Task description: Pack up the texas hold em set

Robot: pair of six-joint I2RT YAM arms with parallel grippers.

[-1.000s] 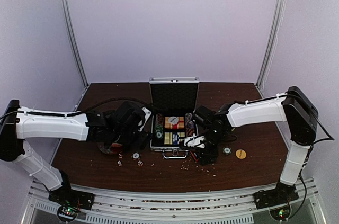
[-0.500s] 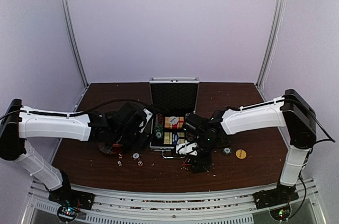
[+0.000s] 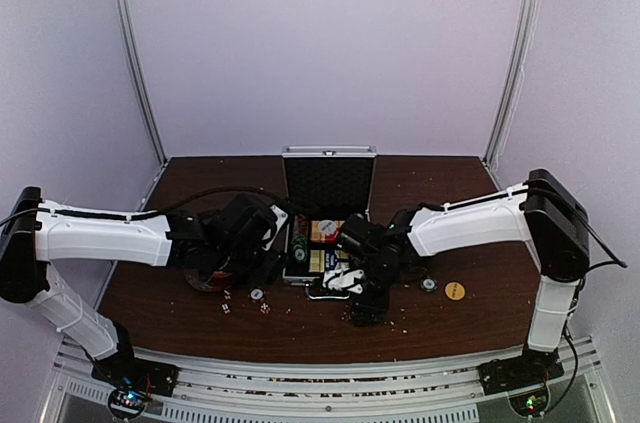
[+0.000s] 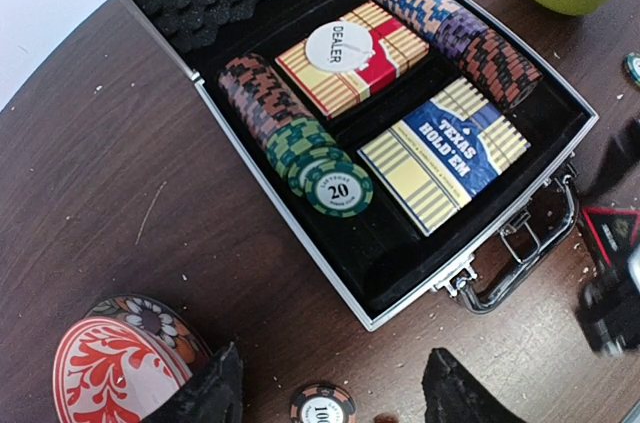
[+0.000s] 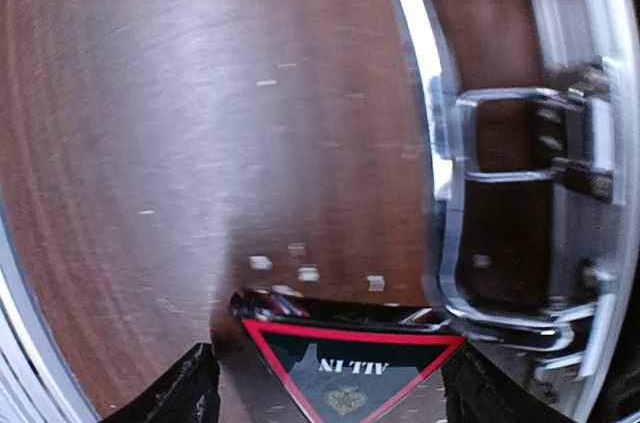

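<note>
While the table [image 3: 455, 218] is taken up at its middle by the open case [image 4: 545, 73], chips [image 4: 300, 138] and two card decks [image 4: 445, 153] are seen packed inside it. Toward the near edge, the right gripper [image 5: 325, 388] is held with fingers spread wide around a triangular button [image 5: 350, 363] beside the case handle [image 5: 500, 203]. The left gripper [image 4: 330, 393] is spread wide over a loose chip [image 4: 322, 406], a red tin [image 4: 120, 363] lying beside it.

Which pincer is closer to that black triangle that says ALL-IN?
The right pincer. The ALL-IN triangle lies on the table between its open fingers, just in front of the case handle. The left pincer hovers off beside the red tin.
</note>
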